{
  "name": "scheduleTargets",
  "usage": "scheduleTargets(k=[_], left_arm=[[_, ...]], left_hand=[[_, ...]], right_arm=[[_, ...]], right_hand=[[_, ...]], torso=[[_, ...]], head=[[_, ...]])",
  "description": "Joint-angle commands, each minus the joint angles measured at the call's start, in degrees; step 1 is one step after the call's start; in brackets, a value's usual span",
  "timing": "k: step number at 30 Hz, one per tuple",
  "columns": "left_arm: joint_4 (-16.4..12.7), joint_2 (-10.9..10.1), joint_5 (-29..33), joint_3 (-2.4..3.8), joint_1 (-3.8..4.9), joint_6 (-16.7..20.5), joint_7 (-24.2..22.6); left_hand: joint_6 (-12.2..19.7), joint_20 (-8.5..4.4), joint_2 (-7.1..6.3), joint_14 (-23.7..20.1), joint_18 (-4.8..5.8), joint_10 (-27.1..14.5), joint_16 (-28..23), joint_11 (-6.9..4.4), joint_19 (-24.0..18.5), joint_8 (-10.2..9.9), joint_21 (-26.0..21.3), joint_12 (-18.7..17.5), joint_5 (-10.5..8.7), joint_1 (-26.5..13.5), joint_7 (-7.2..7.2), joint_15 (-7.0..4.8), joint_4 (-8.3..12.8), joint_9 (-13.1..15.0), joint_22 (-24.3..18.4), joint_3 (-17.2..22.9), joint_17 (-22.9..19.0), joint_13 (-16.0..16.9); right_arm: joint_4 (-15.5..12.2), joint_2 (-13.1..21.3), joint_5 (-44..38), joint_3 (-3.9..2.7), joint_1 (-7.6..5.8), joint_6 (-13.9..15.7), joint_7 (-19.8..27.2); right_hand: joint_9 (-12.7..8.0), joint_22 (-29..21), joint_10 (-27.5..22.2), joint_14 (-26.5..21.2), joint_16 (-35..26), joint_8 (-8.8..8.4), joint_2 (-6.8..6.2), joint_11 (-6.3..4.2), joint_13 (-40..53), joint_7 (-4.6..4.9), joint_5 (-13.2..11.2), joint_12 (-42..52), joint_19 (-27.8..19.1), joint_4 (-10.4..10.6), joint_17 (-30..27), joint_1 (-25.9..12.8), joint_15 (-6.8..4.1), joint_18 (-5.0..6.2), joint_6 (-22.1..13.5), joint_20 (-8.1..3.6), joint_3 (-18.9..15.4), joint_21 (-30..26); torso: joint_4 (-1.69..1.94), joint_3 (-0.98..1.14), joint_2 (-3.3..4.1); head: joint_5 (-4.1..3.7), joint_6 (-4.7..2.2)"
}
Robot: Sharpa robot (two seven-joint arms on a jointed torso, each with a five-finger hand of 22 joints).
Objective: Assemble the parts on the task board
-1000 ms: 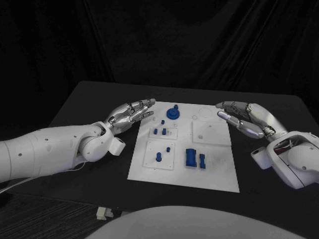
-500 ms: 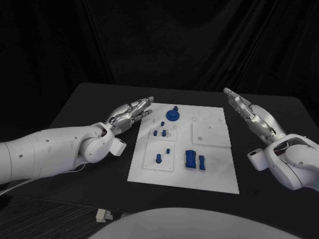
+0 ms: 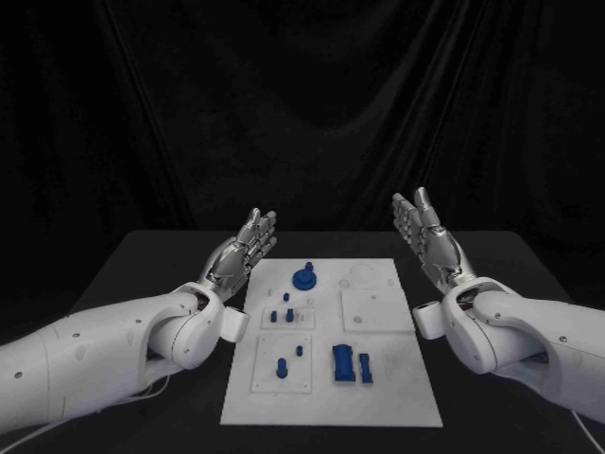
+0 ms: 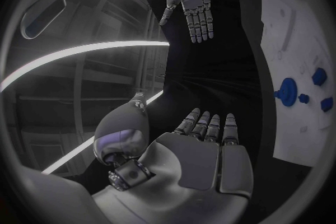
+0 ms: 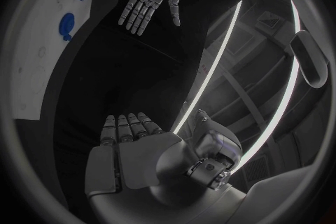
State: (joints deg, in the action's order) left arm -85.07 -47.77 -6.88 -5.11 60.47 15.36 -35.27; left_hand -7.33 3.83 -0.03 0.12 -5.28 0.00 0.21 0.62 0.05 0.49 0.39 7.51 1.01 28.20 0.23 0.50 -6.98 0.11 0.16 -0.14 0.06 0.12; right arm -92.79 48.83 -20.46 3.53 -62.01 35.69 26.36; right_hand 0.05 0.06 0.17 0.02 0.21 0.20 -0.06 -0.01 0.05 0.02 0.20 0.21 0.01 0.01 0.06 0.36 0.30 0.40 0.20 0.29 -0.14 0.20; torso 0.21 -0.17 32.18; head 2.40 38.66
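The white task board [image 3: 391,397] lies on the black table between my arms. On it stand a round blue part [image 3: 305,279], several small blue pegs [image 3: 287,313], a single peg [image 3: 283,367] and a blue block [image 3: 349,363]. My left hand [image 3: 244,251] is raised beside the board's far left, fingers straight, holding nothing. My right hand [image 3: 423,230] is raised at the far right, also flat and holding nothing, palm facing the left one. The left wrist view has my left hand [image 4: 203,145], the right hand [image 4: 192,8] opposite and the board [image 4: 294,56].
The black table [image 3: 166,265] stretches past the board on both sides, with a dark curtain behind it. The right wrist view has my right hand [image 5: 133,151], the left hand [image 5: 150,0] and the board's edge [image 5: 35,67] with the round blue part [image 5: 66,23].
The camera has tilted up. My right hand has stayed open, and both hands have risen to stand upright. The parts on the board have not moved.
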Motion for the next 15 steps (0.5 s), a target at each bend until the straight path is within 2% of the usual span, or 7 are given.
scheduleTargets(k=[1, 5, 6, 7, 8, 11, 15], left_arm=[[-1.40, 0.79, 3.67, 1.08, -0.14, 13.60, 2.48], [-3.04, 1.87, 5.18, 2.97, -0.22, 20.72, 3.89], [-3.33, 2.06, 5.45, 3.31, -0.23, 21.99, 4.14], [-3.60, 2.24, 5.70, 3.63, -0.25, 23.17, 4.37], [-3.85, 2.40, 5.92, 3.91, -0.26, 24.24, 4.58], [-4.51, 2.83, 6.53, 4.67, -0.29, 27.10, 5.15], [-4.86, 3.06, 6.86, 5.08, -0.31, 28.65, 5.46]], left_hand=[[2.38, -3.83, 0.03, -0.12, 5.28, 0.00, -0.21, -0.62, -0.05, -0.49, -0.39, -2.40, -1.01, -8.98, -0.23, -0.50, 2.21, -0.11, -0.16, 0.14, -0.06, -0.12], [3.04, -3.83, 0.03, -0.12, 5.28, 0.00, -0.21, -0.62, -0.05, -0.49, -0.39, -3.21, -1.01, -12.05, -0.23, -0.50, 2.88, -0.11, -0.16, 0.14, -0.06, -0.12], [3.19, -3.83, 0.03, -0.12, 5.28, 0.00, -0.21, -0.62, -0.05, -0.49, -0.39, -3.33, -1.01, -12.49, -0.23, -0.50, 6.98, -0.11, -0.16, 0.14, -0.06, -0.12], [3.29, -3.83, 0.03, -0.12, 5.28, 0.00, -0.21, -0.62, -0.05, -0.49, -0.39, -7.51, -1.01, -13.09, -0.23, -0.50, 6.98, -0.11, -0.16, 0.14, -0.06, -0.12], [7.33, -3.83, 0.03, -0.12, 5.28, 0.00, -0.21, -0.62, -0.05, -0.49, -0.39, -7.51, -1.01, -13.67, -0.23, -0.50, 6.98, -0.11, -0.16, 0.14, -0.06, -0.12], [7.33, -3.83, 0.03, -0.12, 5.28, 0.00, -0.21, -0.62, -0.05, -0.49, -0.39, -7.51, -1.01, -15.65, -0.23, -0.50, 6.98, -0.11, -0.16, 0.14, -0.06, -0.12], [7.33, -3.83, 0.03, -0.12, 5.28, 0.00, -0.21, -0.62, -0.05, -0.49, -0.39, -7.51, -1.01, -17.34, -0.23, -0.50, 6.98, -0.11, -0.16, 0.14, -0.06, -0.12]], right_arm=[[1.04, -1.29, 12.42, -1.00, 0.69, 5.59, 2.32], [2.13, -3.02, 17.31, -2.54, 1.39, 7.31, 3.00], [2.31, -3.30, 18.08, -2.78, 1.50, 7.59, 3.10], [2.46, -3.54, 18.76, -2.99, 1.60, 7.83, 3.20], [2.59, -3.74, 19.33, -3.17, 1.68, 8.03, 3.28], [2.83, -4.12, 20.41, -3.51, 1.84, 8.41, 3.43], [2.84, -4.14, 20.46, -3.53, 1.84, 8.43, 3.43]], right_hand=[[-0.05, -0.06, -0.17, -0.02, -0.21, -0.20, 0.06, 0.01, -0.05, -0.02, -0.20, -0.21, -0.01, -0.01, -0.06, -0.36, -0.30, -0.40, -0.20, -0.29, 0.14, -0.20], [-0.05, -0.06, -0.17, -0.02, -0.21, -0.20, 0.06, 0.01, -0.05, -0.02, -0.20, -0.21, -0.01, -0.01, -0.06, -0.36, -0.30, -0.40, -0.20, -0.29, 0.14, -0.20], [-0.05, -0.06, -0.17, -0.02, -0.21, -0.20, 0.06, 0.01, -0.05, -0.02, -0.20, -0.21, -0.01, -0.01, -0.06, -0.36, -0.30, -0.40, -0.20, -0.29, 0.14, -0.20], [-0.05, -0.06, -0.17, -0.02, -0.21, -0.20, 0.06, 0.01, -0.05, -0.02, -0.20, -0.21, -0.01, -0.01, -0.06, -0.36, -0.30, -0.40, -0.20, -0.29, 0.14, -0.20], [-0.05, -0.06, -0.17, -0.02, -0.21, -0.20, 0.06, 0.01, -0.05, -0.02, -0.20, -0.21, -0.01, -0.01, -0.06, -0.36, -0.30, -0.40, -0.20, -0.29, 0.14, -0.20], [-0.05, -0.06, -0.17, -0.02, -0.21, -0.20, 0.06, 0.01, -0.05, -0.02, -0.20, -0.21, -0.01, -0.01, -0.06, -0.36, -0.30, -0.40, -0.20, -0.29, 0.14, -0.20], [-0.05, -0.06, -0.17, -0.02, -0.21, -0.20, 0.06, 0.01, -0.05, -0.02, -0.20, -0.21, -0.01, -0.01, -0.06, -0.36, -0.30, -0.40, -0.20, -0.29, 0.14, -0.20]], torso=[[-0.14, 0.11, -0.68], [-0.20, 0.16, -0.93], [-0.20, 0.16, -0.96], [-0.21, 0.17, -0.98], [-0.21, 0.17, -1.00], [-0.21, 0.17, -1.00], [-0.21, 0.17, -1.00]], head=[[-1.35, -2.41], [-2.19, -3.90], [-2.29, -4.08], [-2.35, -4.20], [-2.39, -4.27], [-2.40, -4.28], [-2.40, -4.28]])
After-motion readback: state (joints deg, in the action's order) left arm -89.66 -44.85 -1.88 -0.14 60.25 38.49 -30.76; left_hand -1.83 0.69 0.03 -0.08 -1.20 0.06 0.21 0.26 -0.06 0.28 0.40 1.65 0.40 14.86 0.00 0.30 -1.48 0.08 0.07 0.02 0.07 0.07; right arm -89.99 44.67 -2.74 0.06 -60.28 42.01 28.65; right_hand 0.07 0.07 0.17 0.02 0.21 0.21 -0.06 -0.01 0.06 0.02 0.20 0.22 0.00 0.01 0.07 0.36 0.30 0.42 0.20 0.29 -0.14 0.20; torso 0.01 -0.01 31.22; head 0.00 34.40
